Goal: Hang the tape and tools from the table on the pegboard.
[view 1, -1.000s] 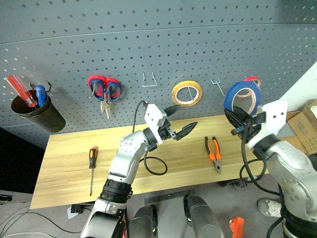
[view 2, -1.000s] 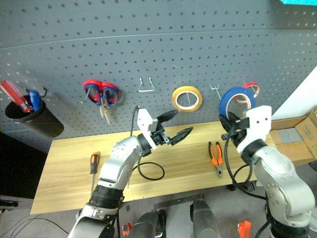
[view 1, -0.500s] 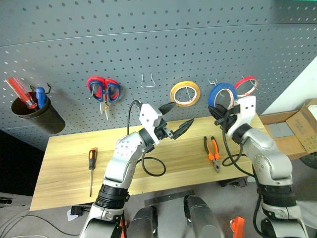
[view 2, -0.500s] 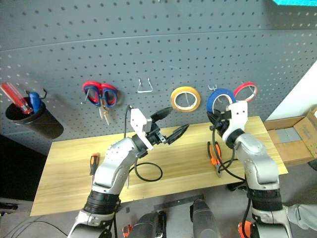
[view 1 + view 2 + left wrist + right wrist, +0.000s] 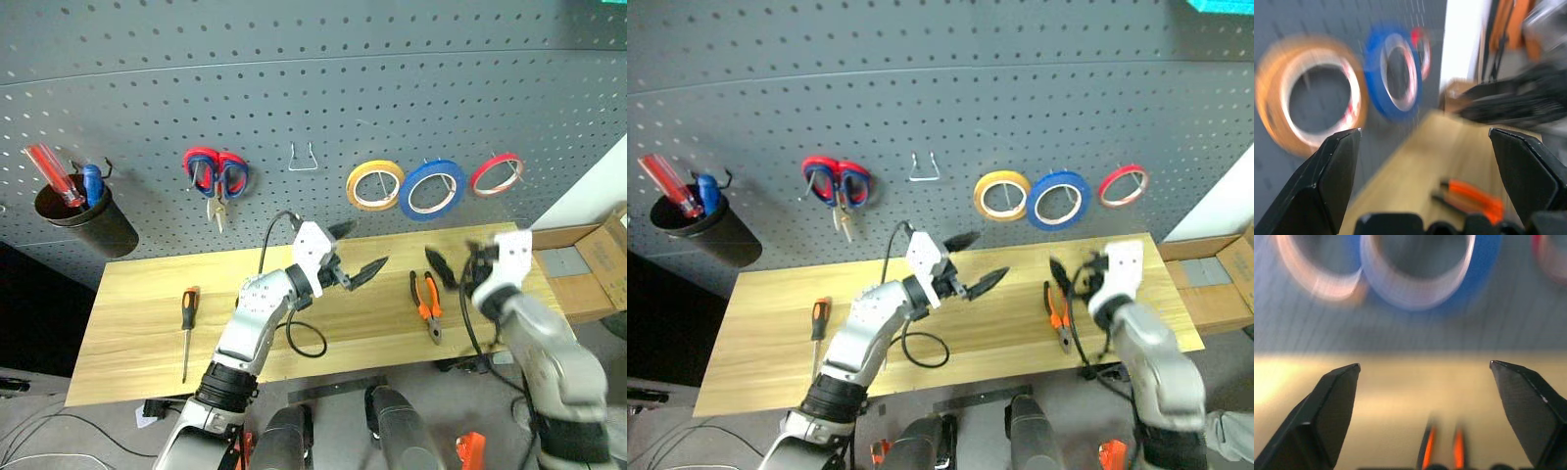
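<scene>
My right gripper (image 5: 453,266) is spread wide and empty above the table (image 5: 137,323), the pliers (image 5: 424,302) lying flat on the wood just beneath it. Up on the pegboard (image 5: 313,88) the blue tape (image 5: 431,190) hangs between the yellow ring (image 5: 373,185) and the red ring (image 5: 495,173). My left gripper (image 5: 357,253) hovers mid-table, fingers apart, nothing in them. The screwdriver (image 5: 187,323) lies far left on the planks.

three tape rings (image 5: 431,189) hang right of centre on the pegboard (image 5: 313,88), above the bench (image 5: 147,313); pliers (image 5: 425,304) lie lower right, screwdriver (image 5: 186,318) lower left.
</scene>
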Available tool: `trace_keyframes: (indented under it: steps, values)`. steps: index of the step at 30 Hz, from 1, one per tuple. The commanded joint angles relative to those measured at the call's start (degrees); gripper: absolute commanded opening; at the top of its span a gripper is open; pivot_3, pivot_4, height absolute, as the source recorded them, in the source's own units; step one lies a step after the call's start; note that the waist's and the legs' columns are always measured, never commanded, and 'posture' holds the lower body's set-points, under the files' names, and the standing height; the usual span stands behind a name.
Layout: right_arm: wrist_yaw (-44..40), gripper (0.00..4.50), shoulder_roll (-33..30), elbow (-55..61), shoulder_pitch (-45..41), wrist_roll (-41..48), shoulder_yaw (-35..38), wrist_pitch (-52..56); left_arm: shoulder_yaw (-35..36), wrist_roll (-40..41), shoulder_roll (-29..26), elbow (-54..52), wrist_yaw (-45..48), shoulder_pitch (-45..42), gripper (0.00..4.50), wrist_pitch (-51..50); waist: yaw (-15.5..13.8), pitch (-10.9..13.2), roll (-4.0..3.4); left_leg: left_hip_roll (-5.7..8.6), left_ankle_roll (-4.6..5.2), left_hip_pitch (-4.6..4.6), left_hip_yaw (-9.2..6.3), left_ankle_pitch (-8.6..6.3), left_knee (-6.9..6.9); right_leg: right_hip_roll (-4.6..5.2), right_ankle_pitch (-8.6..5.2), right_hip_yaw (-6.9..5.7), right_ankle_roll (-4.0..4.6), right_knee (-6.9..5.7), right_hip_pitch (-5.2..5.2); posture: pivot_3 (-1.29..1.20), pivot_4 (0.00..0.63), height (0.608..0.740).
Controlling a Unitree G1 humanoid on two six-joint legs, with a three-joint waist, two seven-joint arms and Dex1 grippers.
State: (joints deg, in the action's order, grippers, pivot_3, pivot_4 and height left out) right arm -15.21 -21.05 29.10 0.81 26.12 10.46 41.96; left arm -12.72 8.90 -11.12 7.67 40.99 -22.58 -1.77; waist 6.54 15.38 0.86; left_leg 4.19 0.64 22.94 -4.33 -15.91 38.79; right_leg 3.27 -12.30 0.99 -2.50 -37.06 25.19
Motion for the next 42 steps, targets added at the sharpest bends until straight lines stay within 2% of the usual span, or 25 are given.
trace_keyframes:
  steps: [1, 3, 5, 7, 12, 13, 17, 21, 24, 34, 39, 40, 42]
  values:
    - [2.05, 4.34, -5.38, 3.62, 4.31, -1.26, -0.82, 11.85, -4.24, -2.72, -2.07, 1.69, 4.12, 1.26, 4.50, 0.24, 0.26, 0.05, 0.06, 0.01, 0.05, -0.03, 0.13, -0.03, 0.02, 0.00, 0.00, 0.00, -0.01, -0.01, 0.00, -0.30, 0.290, 0.740]
    - [6.78, 4.34, -5.26, 0.70, 1.66, -4.54, -3.19, 16.77, -6.44, -3.98, -4.49, 1.13, 6.64, 2.86, 4.50, -1.76, 0.93, 0.09, 0.13, -0.03, 0.13, -0.13, 0.31, -0.06, 0.10, 0.01, 0.00, 0.03, -0.04, 0.06, -0.09, -0.29, 0.293, 0.740]
    - [9.43, 4.34, -2.48, -3.18, -3.52, -6.02, -5.17, 18.05, -6.47, -4.39, -6.53, 0.02, 6.97, 5.18, 4.50, -3.73, 1.97, 0.08, 0.25, -0.03, 0.20, -0.21, 0.42, 0.00, 0.13, 0.01, -0.04, 0.12, -0.29, 0.04, -0.10, -0.26, 0.288, 0.740]
    - [10.84, 4.34, -0.68, -7.31, -7.77, -7.61, -6.80, 19.37, -6.11, -4.06, -8.49, -2.12, 7.81, 7.38, 4.50, -5.02, 2.78, 0.09, 0.24, -0.29, 0.22, -0.64, 0.73, 0.03, 0.13, -0.11, 0.12, 0.24, -0.42, 0.10, -0.44, -0.25, 0.287, 0.740]
    - [10.64, 4.34, 0.63, -12.87, -12.63, -9.33, -8.94, 22.65, -5.93, -4.61, -13.34, -6.31, 9.45, 10.70, 4.50, -6.08, 1.38, 0.09, 0.23, -0.36, 0.24, -0.75, 0.72, -0.01, 0.02, -0.13, 0.11, 0.15, -0.31, 0.10, -0.49, -0.22, 0.275, 0.740]
    - [10.09, 4.34, 0.48, -13.35, -12.90, -9.37, -9.25, 23.35, -5.71, -4.37, -14.08, -6.72, 9.87, 11.09, 4.50, -6.28, 1.19, 0.09, 0.24, -0.36, 0.25, -0.74, 0.70, -0.05, 0.02, -0.12, 0.25, 0.14, -0.08, 0.11, -0.49, -0.21, 0.278, 0.740]
    - [7.94, 4.34, 0.52, -19.06, -15.39, -9.81, -9.51, 22.06, -2.13, -1.91, -17.17, -7.83, 11.03, 12.33, 4.50, -6.80, 0.20, 0.08, 0.22, -0.36, 0.27, -0.33, 0.66, -0.09, 0.05, -0.09, 0.30, 0.12, -0.03, 0.15, -0.08, -0.19, 0.269, 0.740]
    - [6.39, 4.34, 0.90, -23.58, -17.37, -9.68, -8.67, 21.17, 0.18, 1.73, -16.15, -11.51, 10.67, 12.71, 4.50, -8.72, -0.16, 0.08, 0.22, -0.37, 0.26, -0.18, 0.67, -0.09, 0.05, -0.09, 0.36, 0.13, 0.07, 0.11, 0.11, -0.17, 0.264, 0.740]
    - [5.42, 4.34, 0.14, -26.93, -18.34, -11.20, -9.91, 18.79, 2.31, 7.00, -13.50, -16.31, 9.43, 12.22, 4.50, -14.28, -0.51, 0.07, 0.22, -0.36, 0.25, -0.15, 0.67, -0.09, 0.08, -0.09, 0.37, 0.10, 0.06, 0.14, 0.09, -0.16, 0.265, 0.740]
    - [4.54, 4.34, 1.59, -36.90, -23.95, -16.06, -13.16, 11.41, 1.34, 6.57, -14.56, -21.45, 8.79, 13.54, 4.50, -17.00, -1.07, 0.07, 0.21, -0.36, 0.25, -0.18, 0.70, -0.09, 0.07, -0.12, 0.38, 0.07, 0.07, 0.11, 0.09, -0.13, 0.270, 0.740]
    - [5.04, 4.34, 2.76, -40.88, -25.67, -17.36, -13.12, 13.93, 1.89, 6.52, -14.92, -22.19, 7.92, 13.72, 4.50, -17.65, -1.68, 0.07, 0.21, -0.36, 0.25, -0.16, 0.68, -0.09, 0.07, -0.11, 0.38, 0.06, 0.08, 0.12, 0.10, -0.11, 0.268, 0.740]
    - [4.61, 3.95, 2.84, -41.00, -25.75, -17.09, -12.91, 14.84, 2.03, 6.52, -15.02, -22.19, 7.78, 13.76, 4.50, -17.68, -1.71, 0.07, 0.22, -0.36, 0.25, -0.16, 0.67, -0.09, 0.07, -0.11, 0.39, 0.06, 0.09, 0.12, 0.10, -0.11, 0.267, 0.740]
    - [4.18, 3.44, 2.91, -41.04, -25.69, -17.07, -12.85, 16.19, 2.18, 6.56, -15.20, -22.22, 7.67, 13.83, 4.50, -17.66, -1.72, 0.07, 0.22, -0.36, 0.25, -0.15, 0.67, -0.09, 0.07, -0.11, 0.40, 0.07, 0.11, 0.13, 0.10, -0.11, 0.266, 0.740]
